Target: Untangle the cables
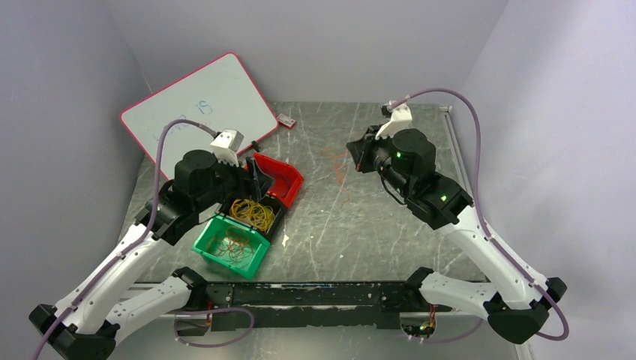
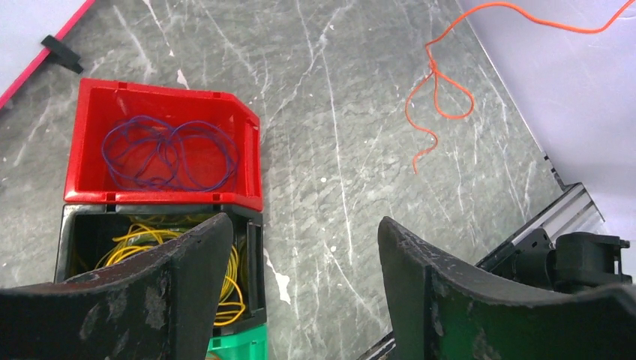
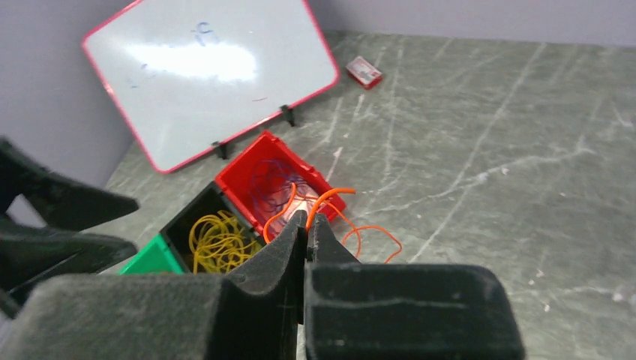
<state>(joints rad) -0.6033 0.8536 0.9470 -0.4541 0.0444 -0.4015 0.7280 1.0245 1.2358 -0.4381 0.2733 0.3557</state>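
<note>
My right gripper (image 3: 308, 216) is shut on a thin orange cable (image 3: 332, 195). It holds the cable up over the table's middle (image 1: 351, 153), and the cable's loops (image 2: 439, 96) dangle above the grey surface. My left gripper (image 2: 304, 221) stands open with nothing between its fingers, hovering (image 1: 255, 174) over the row of bins. The black bin (image 2: 255, 247) holds yellow cables (image 2: 142, 238). The red bin (image 2: 244, 154) holds a bluish-purple cable (image 2: 166, 154). The green bin (image 1: 217, 259) holds orange-brown cables (image 1: 234, 244).
A red-framed whiteboard (image 1: 199, 105) leans at the back left on black feet. A small red item (image 1: 286, 119) lies beside it. A metal rail (image 1: 457, 157) runs along the table's right edge, and walls close in on three sides.
</note>
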